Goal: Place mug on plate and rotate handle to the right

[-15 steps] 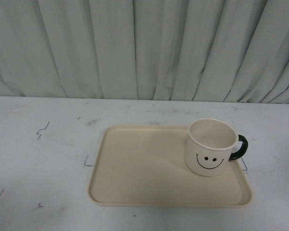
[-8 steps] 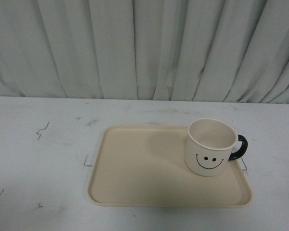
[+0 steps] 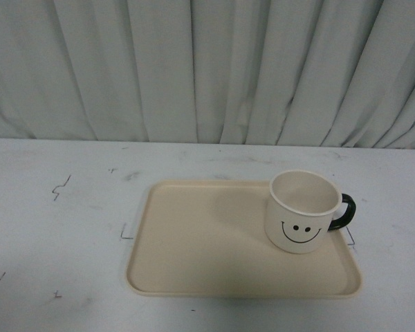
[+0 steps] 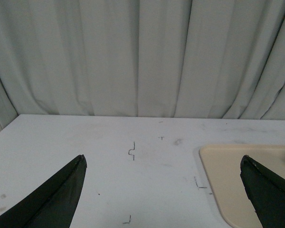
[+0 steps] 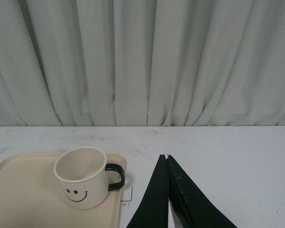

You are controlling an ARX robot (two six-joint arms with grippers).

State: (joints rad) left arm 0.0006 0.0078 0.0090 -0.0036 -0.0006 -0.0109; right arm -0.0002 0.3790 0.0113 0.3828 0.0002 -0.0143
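One mug [image 3: 301, 210] stands upright on the plate [image 3: 194, 256], at its far right corner, smiley face toward the robot and handle [image 3: 344, 211] pointing right over the rim. Nothing grips it. The right gripper [image 5: 167, 164] has its fingers pressed together, empty, above the table [image 3: 55, 228] just right of the plate. Only the left wrist view shows the left gripper [image 4: 164, 164], spread wide and empty, off the plate's left edge.

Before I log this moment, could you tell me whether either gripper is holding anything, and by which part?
Nothing is held. The left gripper is open and empty, the right gripper is shut on nothing, and the mug stands free on the plate.
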